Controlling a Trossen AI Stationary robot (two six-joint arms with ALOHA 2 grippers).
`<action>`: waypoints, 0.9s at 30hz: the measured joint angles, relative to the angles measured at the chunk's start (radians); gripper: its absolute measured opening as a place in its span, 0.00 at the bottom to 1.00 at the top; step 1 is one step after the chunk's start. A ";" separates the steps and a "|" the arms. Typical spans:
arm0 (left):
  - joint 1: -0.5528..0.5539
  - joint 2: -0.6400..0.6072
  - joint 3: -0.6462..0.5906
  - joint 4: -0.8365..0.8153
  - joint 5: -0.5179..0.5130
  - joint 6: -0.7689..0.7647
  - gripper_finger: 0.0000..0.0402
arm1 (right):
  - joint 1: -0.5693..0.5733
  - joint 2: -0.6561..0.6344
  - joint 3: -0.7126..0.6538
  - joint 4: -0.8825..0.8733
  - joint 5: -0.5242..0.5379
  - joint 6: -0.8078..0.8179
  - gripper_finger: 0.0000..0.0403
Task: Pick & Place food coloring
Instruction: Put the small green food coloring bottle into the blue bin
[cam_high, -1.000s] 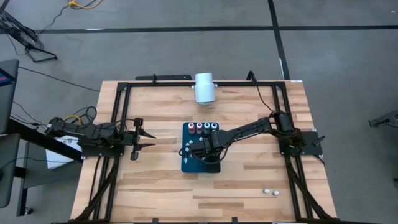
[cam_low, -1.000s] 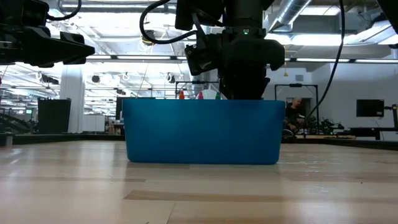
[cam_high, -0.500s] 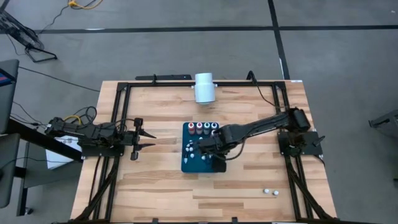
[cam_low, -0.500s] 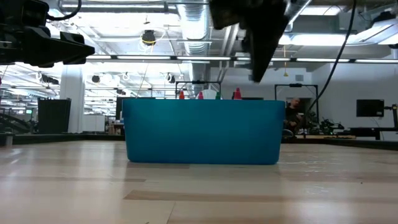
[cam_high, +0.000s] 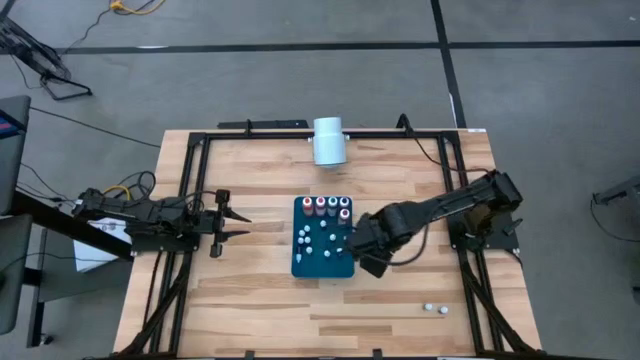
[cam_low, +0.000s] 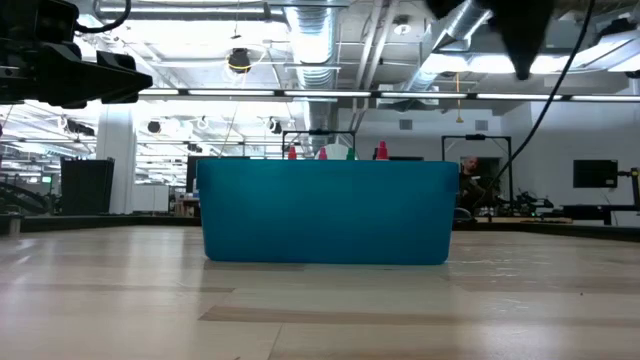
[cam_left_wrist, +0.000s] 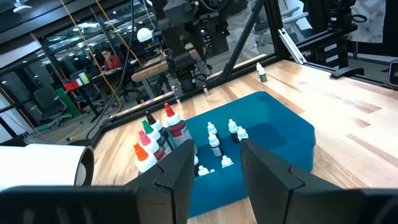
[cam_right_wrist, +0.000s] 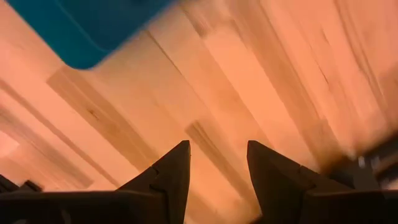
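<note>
My right gripper hangs just past the right edge of the blue tray, over bare wood, its fingers spread apart with nothing between them; my wrist camera shows only a corner of the tray and table planks beyond the gap. I judge this to be the stretch between bottles: hands empty, heading for the next one. Two small white bottles lie loose on the table near the front right corner, well apart from the tray, and those look like my likely targets. My left gripper waits well to the left of the tray, fingers parted and empty, pointed toward it. The food coloring mostly sits inside the tray: a row of taller bottles with reddish, green and dark bodies lines the far wall, standing upright with their long axes vertical and coloured tips pointing up, which keeps them packed together. Small whitish bottles are scattered on the tray floor in front, several upright, some possibly tipped; I cannot tell for each. A white cylinder lies on its side at the table's back edge.
</note>
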 joint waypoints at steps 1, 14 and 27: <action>0.000 0.000 0.000 0.000 0.000 0.001 0.31 | 0.011 -0.009 0.000 -0.020 0.000 0.037 0.37; 0.000 0.000 0.000 0.000 0.000 0.000 0.31 | 0.178 -0.104 0.000 -0.050 0.022 0.372 0.37; 0.000 0.000 0.000 0.000 0.000 0.001 0.31 | 0.273 -0.138 -0.137 -0.010 -0.060 0.662 0.41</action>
